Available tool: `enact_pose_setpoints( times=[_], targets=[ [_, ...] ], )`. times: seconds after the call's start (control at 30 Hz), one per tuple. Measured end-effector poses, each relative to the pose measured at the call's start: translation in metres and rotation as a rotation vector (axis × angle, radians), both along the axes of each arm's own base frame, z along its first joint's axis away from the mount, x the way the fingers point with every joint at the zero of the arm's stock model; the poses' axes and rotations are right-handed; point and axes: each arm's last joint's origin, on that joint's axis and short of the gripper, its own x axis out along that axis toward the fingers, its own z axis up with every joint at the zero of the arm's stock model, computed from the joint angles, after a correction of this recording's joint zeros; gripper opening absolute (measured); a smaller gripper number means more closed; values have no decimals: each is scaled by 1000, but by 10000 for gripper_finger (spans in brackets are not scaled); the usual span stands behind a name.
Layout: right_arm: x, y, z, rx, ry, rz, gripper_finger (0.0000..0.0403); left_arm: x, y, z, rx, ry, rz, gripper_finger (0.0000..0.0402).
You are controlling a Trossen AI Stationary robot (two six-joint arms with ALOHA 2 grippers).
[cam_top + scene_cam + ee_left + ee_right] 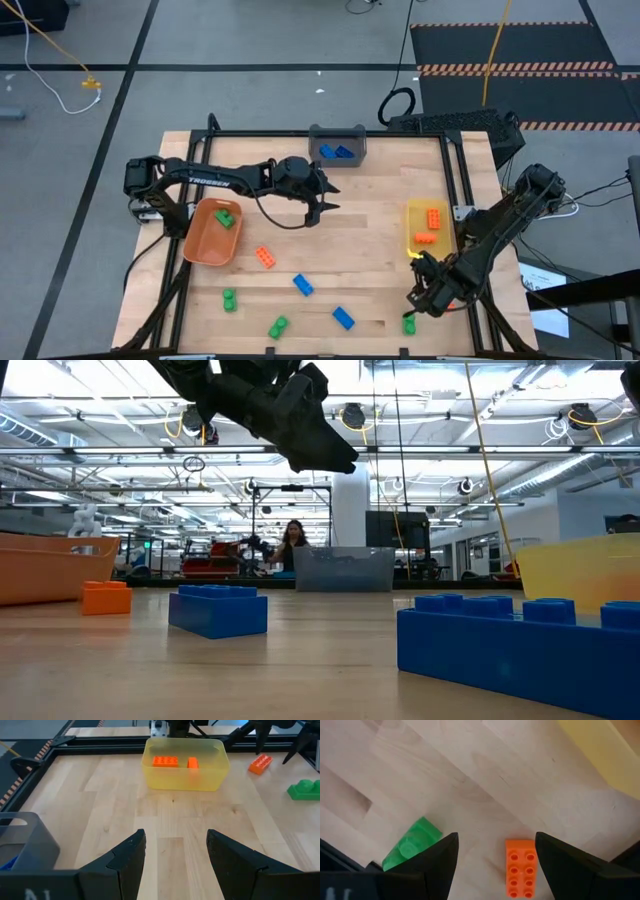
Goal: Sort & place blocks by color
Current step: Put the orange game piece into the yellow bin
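Observation:
My right gripper [495,865] [424,298] is open near the table's near right corner. It hovers over an orange block [520,867] that lies flat on the wood between its fingers, with a green block [412,845] [410,323] beside it. My left gripper [175,855] [315,205] is open above the table's middle and holds nothing. Other loose blocks lie on the table: orange [265,257], blue [303,285] [343,318] and green [230,299] [278,326].
The orange bin [200,245] at the left holds a green block [225,217]. Blue blocks lie in the grey bin [337,132] at the far edge, orange blocks in the yellow bin [412,228] at the right. A black frame rail [330,133] borders the table. A person [293,545] sits far behind.

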Motion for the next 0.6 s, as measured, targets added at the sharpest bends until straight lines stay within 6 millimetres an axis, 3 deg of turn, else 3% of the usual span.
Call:
enact_pose_setpoints(
  times=[0.6],
  targets=[
    [1, -1, 0, -38, -35, -4, 254, -1, -1, -3, -14, 32, 3, 209]
  ],
)
